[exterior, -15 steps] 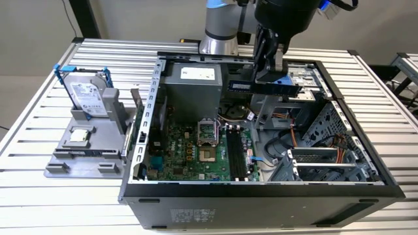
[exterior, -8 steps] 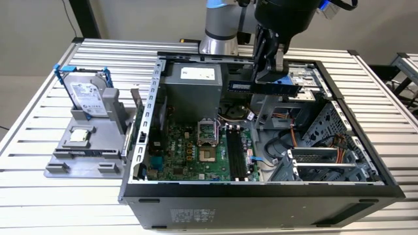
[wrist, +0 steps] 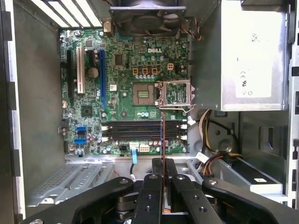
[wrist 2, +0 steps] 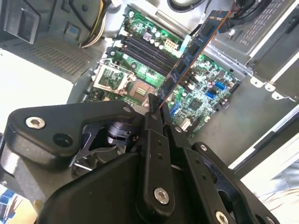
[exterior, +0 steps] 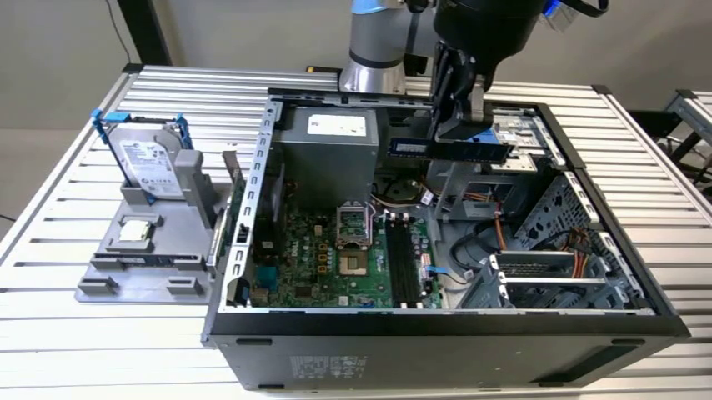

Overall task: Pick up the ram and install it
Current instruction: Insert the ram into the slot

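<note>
Black fingers of the gripper (wrist 2: 156, 106) sit closest to the lens in both wrist views, pinching the flat faces of the ram (wrist 2: 191, 51), a long, narrow, flat dark-blue circuit-board stick carrying small black chips. In the exterior view it hangs roughly level in the air over the far side of the open black metal computer case (exterior: 445, 350), touching nothing but the gripper. I judge it light and stiff yet fragile. It is best held by its bare edges, off the chips and contact strip, and never bent or twisted. Below it, inside the case, lies the green motherboard (wrist: 126, 70). Its row of long black memory slots (wrist: 140, 130) looks vacant and sits beside an open processor socket (wrist: 142, 94), with a silver power-supply box (wrist: 247, 56) in a far corner. On the slatted metal worktop (exterior: 112, 350), at the exterior view's left, a grey plastic holder (exterior: 95, 287) carries an upright silver hard drive in a blue frame (exterior: 150, 158) and a small square silver processor chip (exterior: 136, 231).
</note>
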Robot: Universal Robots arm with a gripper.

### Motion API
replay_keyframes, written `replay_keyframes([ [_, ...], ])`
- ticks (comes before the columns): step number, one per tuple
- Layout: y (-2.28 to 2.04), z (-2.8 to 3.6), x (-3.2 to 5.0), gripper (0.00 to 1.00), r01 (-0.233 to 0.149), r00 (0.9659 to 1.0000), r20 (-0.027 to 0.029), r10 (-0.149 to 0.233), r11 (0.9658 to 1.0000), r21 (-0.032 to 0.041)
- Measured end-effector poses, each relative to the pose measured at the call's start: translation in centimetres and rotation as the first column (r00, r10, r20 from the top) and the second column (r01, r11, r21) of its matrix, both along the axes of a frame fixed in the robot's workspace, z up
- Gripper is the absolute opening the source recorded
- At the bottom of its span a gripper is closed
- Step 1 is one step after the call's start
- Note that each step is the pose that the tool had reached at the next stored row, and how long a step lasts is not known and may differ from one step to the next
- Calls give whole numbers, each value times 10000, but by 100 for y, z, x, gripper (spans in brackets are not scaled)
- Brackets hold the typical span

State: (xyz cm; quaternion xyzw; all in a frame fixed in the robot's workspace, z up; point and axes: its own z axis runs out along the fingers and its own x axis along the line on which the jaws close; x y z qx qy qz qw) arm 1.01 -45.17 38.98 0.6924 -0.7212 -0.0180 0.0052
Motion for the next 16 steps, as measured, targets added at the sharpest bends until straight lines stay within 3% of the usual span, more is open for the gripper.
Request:
replay_keyframes([
  [16,0,0,0,0,-228,9997,0,228,9997,1],
])
